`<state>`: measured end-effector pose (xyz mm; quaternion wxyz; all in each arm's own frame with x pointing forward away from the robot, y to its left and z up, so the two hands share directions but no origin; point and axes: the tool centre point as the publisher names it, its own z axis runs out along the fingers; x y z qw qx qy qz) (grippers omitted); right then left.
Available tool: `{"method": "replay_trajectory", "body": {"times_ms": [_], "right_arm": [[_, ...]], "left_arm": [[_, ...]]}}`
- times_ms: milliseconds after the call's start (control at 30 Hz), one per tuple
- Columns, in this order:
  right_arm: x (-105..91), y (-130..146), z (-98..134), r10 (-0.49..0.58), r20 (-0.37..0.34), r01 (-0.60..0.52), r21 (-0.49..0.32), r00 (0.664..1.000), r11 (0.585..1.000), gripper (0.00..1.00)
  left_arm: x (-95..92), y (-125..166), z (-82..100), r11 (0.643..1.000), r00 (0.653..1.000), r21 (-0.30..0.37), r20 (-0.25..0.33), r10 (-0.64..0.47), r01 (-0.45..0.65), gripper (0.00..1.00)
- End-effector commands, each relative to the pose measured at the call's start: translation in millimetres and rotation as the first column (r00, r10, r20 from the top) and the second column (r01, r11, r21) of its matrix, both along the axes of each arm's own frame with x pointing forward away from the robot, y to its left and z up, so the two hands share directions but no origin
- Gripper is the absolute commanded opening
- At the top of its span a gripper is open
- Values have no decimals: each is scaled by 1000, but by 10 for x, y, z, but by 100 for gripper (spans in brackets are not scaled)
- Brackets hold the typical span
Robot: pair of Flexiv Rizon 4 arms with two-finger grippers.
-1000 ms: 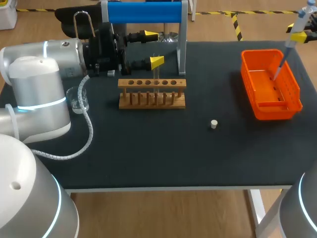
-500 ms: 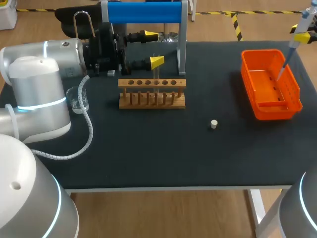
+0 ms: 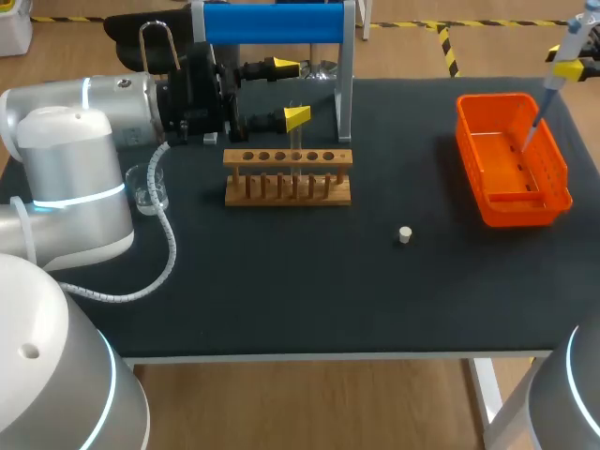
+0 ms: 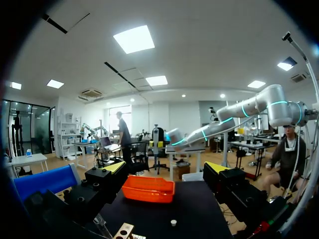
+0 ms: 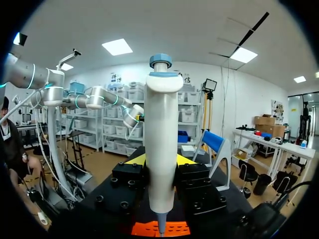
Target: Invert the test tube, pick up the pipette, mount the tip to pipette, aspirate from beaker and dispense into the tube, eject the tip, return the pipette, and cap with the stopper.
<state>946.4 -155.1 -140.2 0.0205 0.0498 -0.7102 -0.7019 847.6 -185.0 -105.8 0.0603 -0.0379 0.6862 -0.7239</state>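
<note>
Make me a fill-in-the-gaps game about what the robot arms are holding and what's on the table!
1. The right pincer is shut on the ____.
2. The tray near it is coloured ____.
3. The small white ____ lies on the table between the wooden rack and the tray.
4. The left pincer, close to the wooden rack, is ____.
Missing words: pipette; orange; stopper; open.

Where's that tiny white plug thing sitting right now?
In the head view, the stopper lies on the black table, right of the middle, between the wooden rack and the orange tray, touching neither.
</note>
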Motion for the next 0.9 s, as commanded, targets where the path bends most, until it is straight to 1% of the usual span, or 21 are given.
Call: {"method": "replay_trajectory", "body": {"times_ms": [33,167,900], "right_arm": [[-44,28,37,-15,0,15,-5,1000,1000,0],[-62,18,72,-27,10,27,-10,1000,1000,0],[-62,18,72,-27,10,27,-10,1000,1000,0]], "left_arm": [[-3,-3,-4,1000,1000,-1,1,1,-1,100],[-3,-3,-4,1000,1000,-1,1,1,-1,100],[-3,-3,-4,1000,1000,-1,1,1,-1,100]]}}
